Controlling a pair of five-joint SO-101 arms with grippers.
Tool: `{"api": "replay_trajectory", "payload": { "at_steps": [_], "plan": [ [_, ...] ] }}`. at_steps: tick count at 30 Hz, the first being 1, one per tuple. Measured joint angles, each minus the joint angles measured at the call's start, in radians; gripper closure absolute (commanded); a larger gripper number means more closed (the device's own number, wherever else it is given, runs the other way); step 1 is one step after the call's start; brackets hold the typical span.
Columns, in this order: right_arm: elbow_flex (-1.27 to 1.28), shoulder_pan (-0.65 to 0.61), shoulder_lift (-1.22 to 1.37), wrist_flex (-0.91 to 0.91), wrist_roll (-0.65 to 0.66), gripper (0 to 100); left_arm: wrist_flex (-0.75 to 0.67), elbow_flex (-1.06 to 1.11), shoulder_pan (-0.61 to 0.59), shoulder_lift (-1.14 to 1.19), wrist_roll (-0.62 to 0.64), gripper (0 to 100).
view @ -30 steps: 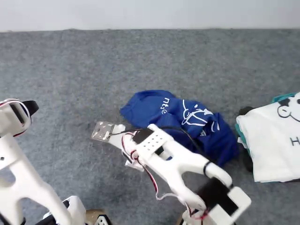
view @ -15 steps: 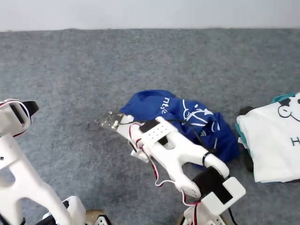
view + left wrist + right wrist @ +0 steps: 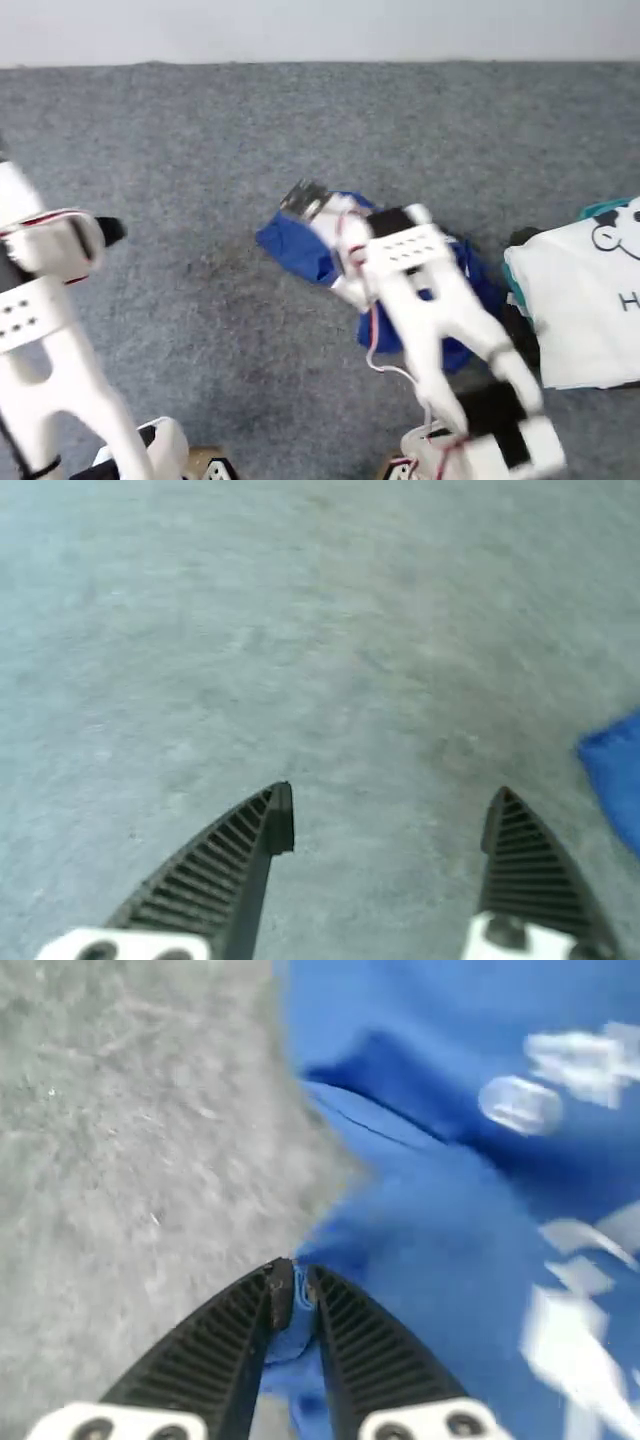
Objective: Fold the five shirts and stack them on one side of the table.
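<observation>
Blue shirt (image 3: 296, 245) crumpled mid-frame on grey tabletop (image 3: 200, 130), edge pinched in closed right gripper (image 3: 296, 1298). Left gripper (image 3: 388, 825) open, lower left. Risk: thin pinch slipping, fabric dropping bunched.

right wrist | we see our right gripper (image 3: 295, 1295) pinching the blue shirt's (image 3: 450, 1210) edge | white print (image 3: 520, 1105) on the shirt | grey felt table (image 3: 120, 1140) alongside

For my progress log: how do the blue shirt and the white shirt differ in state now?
The blue shirt lies crumpled mid-table; the white shirt lies folded flat at the table's side. The right gripper pinches the blue shirt; no gripper touches the white shirt. Both bear a printed design.
</observation>
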Motion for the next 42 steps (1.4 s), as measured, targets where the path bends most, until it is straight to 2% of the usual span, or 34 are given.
{"api": "replay_trajectory", "payload": {
  "at_steps": [5,9,16,23,29,34,42],
  "plan": [
    [-0.089,0.135,-0.275,0.147,0.000,98.8,-0.129,0.101,0.178,0.023,0.000,70],
    [-0.101,0.244,-0.457,0.216,0.002,98.8,-0.226,0.126,0.287,0.153,0.000,70],
    [-0.101,0.356,-0.764,0.183,0.002,98.8,-0.341,0.126,0.450,0.470,0.005,70],
    [-0.135,0.377,-1.026,-0.031,0.003,98.8,-0.334,0.049,0.551,0.700,0.003,70],
    [-0.135,0.460,-1.011,-0.084,-0.034,98.8,-0.302,-0.015,0.568,0.824,0.000,70],
    [-0.135,0.473,-0.990,-0.084,-0.049,98.8,-0.288,-0.032,0.585,0.852,0.005,70],
    [-0.107,0.473,-0.990,-0.084,-0.051,98.8,-0.028,-0.183,0.709,0.845,-0.025,70]
  ]
}}
